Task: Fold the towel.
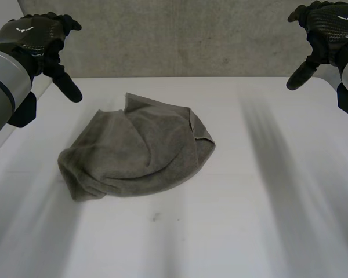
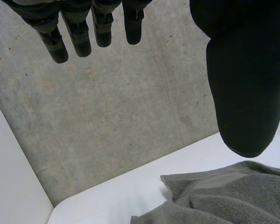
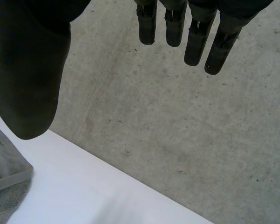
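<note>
**On the worktop, a rumpled towel and two empty hands**

Left of centre lies the grey towel, bunched and loosely doubled over. The left robot hand hovers above the far left edge, fingers straight and relaxed, gripping nothing. The right robot hand hangs at the far right, well apart from the cloth, fingers likewise loose and empty.

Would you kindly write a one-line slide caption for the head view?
Left hand and right hand hover open above the white table, apart from the crumpled grey towel between them.
</note>
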You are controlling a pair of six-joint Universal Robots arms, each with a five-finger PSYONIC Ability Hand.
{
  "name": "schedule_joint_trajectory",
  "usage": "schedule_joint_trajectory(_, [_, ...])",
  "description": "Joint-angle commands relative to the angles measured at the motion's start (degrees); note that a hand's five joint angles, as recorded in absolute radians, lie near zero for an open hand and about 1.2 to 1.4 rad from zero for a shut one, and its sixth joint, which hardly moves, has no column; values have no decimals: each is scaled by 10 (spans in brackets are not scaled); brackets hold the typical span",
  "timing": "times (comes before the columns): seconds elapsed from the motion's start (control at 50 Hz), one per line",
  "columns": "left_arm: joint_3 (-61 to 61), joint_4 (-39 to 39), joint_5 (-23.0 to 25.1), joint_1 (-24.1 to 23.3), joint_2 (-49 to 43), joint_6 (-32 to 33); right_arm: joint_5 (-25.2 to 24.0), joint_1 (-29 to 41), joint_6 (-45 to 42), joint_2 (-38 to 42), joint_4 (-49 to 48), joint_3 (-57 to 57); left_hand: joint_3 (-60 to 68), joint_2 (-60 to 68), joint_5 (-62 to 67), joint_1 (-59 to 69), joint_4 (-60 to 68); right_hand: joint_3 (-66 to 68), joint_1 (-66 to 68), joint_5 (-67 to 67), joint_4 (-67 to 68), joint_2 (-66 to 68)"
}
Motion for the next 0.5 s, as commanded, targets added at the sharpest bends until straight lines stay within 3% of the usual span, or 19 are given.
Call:
schedule_joint_trajectory(0.02, [-4,4,4,1,-9,4,-14,7,-9,3,-6,7,4,4,-18,0,5,-42,-16,-34,-49,-39])
schedule_joint_trajectory(0.24, [-2,34,13,21,-120,11,-68,59,-100,141,-14,-32,4,4,-18,0,5,-42,-16,-34,-49,-39])
schedule_joint_trajectory(0.38, [-17,35,12,30,-209,10,-121,95,-100,315,-21,-178,4,4,-18,0,5,-42,-16,-34,-49,-39])
schedule_joint_trajectory(0.5, [-87,66,11,37,-222,11,-126,121,-108,418,-14,-277,4,4,-18,0,5,-42,-16,-34,-49,-39])
